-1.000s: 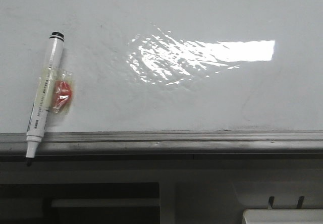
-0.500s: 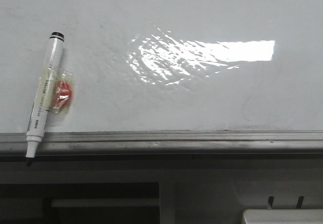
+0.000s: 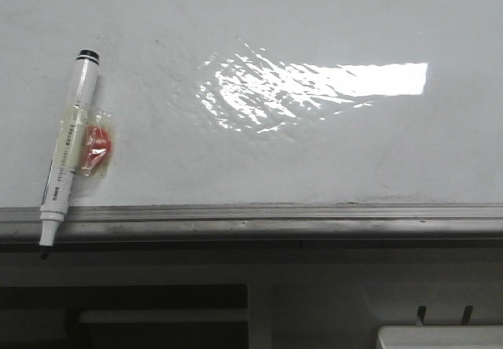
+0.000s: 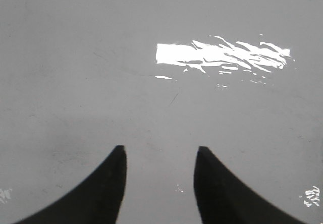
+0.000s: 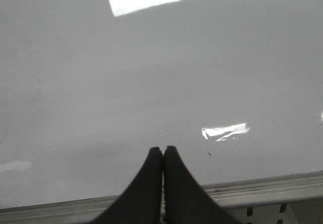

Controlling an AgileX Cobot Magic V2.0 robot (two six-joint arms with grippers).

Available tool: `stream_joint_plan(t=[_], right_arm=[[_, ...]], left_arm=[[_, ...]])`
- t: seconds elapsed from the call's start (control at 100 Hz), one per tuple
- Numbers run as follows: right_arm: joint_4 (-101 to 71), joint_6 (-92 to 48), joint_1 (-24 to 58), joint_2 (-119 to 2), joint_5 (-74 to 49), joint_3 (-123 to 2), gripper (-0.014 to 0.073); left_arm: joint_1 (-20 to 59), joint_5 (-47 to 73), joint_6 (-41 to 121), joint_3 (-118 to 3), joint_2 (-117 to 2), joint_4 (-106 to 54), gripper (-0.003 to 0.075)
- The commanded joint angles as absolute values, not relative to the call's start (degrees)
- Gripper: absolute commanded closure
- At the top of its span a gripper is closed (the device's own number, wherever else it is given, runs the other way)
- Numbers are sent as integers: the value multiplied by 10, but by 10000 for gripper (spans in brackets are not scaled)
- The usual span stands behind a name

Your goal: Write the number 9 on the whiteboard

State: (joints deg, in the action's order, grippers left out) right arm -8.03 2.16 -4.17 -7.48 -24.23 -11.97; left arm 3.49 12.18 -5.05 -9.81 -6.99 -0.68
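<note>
The whiteboard (image 3: pixel 314 152) fills the upper two thirds of the front view, glossy grey-white, with a bright glare patch right of centre and a grey metal ledge (image 3: pixel 259 222) running along its lower edge. No number 9 shows anywhere on it; apart from faint smudges the surface is bare, so the writing looks not yet begun.

At the left of the front view a white marker pen (image 3: pixel 67 151) hangs against the board, slightly tilted, its black tip pointing down past the ledge and its capped end up. A strip of clear tape joins it to a small red piece (image 3: pixel 97 149) just beside the barrel, probably a magnet or holder that parks the pen there within reach of the left arm.

Neither arm appears in the front view. In the left wrist view the left gripper (image 4: pixel 160 156) faces the blank board with its fingers (image 4: pixel 108 183) spread and nothing between them, a stance that suits reaching for the pen. In the right wrist view the right gripper (image 5: pixel 162 153) has its fingers (image 5: pixel 149 183) pressed together on nothing, pointing at the board just above the ledge; it seems to be idle. The likely next step is fetching the marker
</note>
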Motion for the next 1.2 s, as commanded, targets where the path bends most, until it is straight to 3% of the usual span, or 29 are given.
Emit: stream_joint_plan(t=[0.0, 0.21, 0.33, 0.81, 1.19], right_arm=[[-82, 22, -46, -87, -203, -141, 663], [-82, 22, -46, -87, -205, -141, 663], [-82, 22, -46, -87, -205, -141, 663], [-82, 22, -46, -87, -206, -141, 663], [-82, 22, -46, -87, -213, -141, 663]], left_arm=[[34, 62, -54, -109, -82, -7, 290], [37, -13, -54, -100, -88, -11, 302], [78, -12, -54, -107, -133, -11, 302], [401, -67, -55, -124, -340, -112, 302], [429, -212, -59, -124, -505, -112, 302]])
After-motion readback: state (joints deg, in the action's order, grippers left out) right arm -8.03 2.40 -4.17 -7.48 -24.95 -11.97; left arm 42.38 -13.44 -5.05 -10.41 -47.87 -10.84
